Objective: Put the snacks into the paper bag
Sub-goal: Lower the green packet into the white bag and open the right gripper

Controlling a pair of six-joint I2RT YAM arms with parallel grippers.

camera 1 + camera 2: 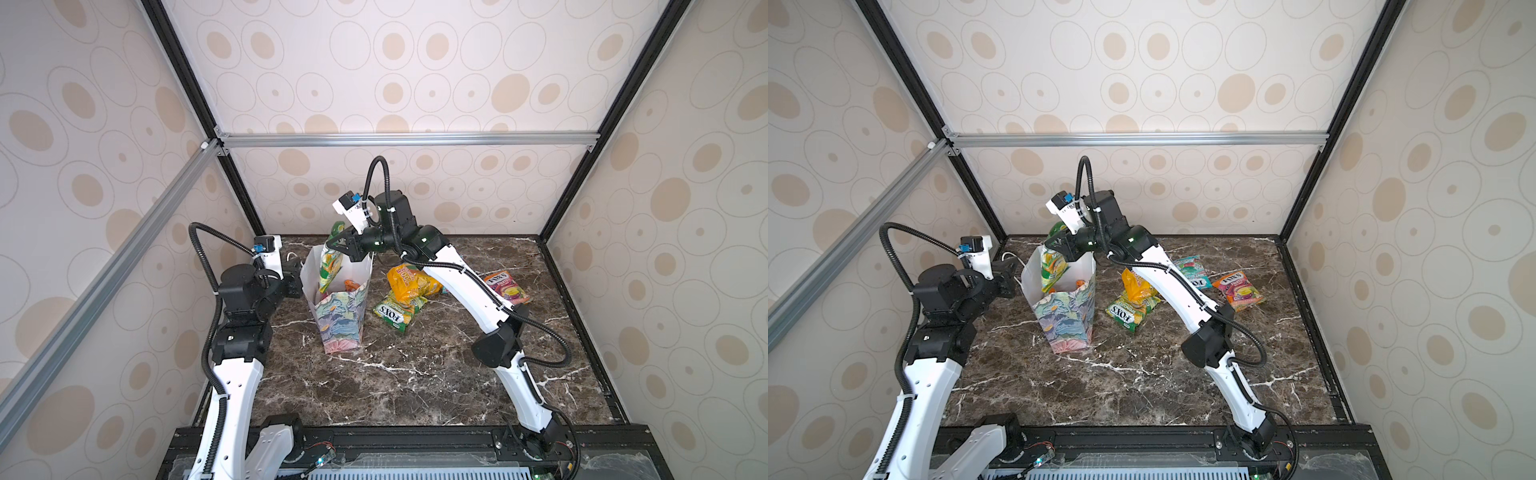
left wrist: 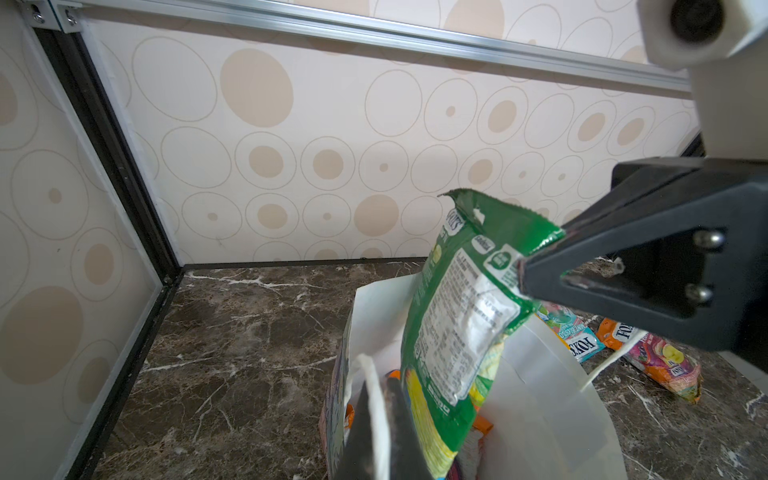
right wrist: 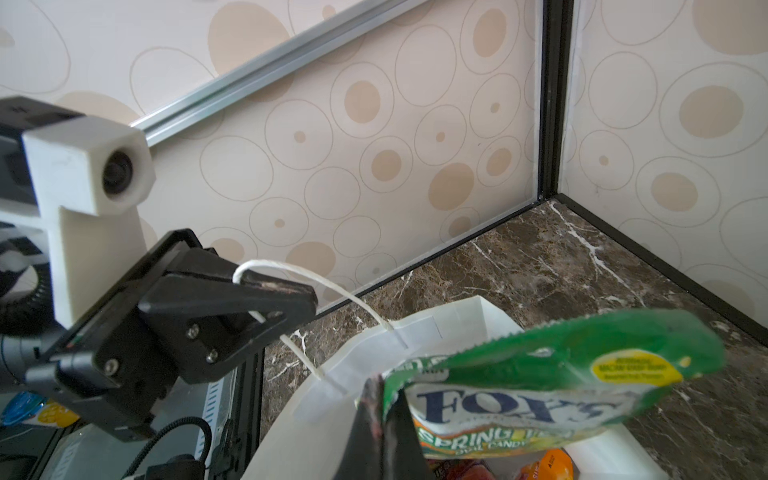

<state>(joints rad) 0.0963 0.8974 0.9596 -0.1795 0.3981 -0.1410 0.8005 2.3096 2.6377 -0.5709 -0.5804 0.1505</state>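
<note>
The right hand [image 2: 528, 274] is pinched tight on the top edge of a green packet [image 2: 457, 324]. The packet hangs down from the hand, right over the paper bag [image 1: 340, 320], with its low end inside the bag's open mouth. The left hand [image 3: 307, 299] is closed tight on the bag's white cord handle [image 3: 291, 270], just beside the bag. More snacks [image 1: 409, 286] lie on the worktop [image 1: 395, 374] on the bag's other side, near it.
</note>
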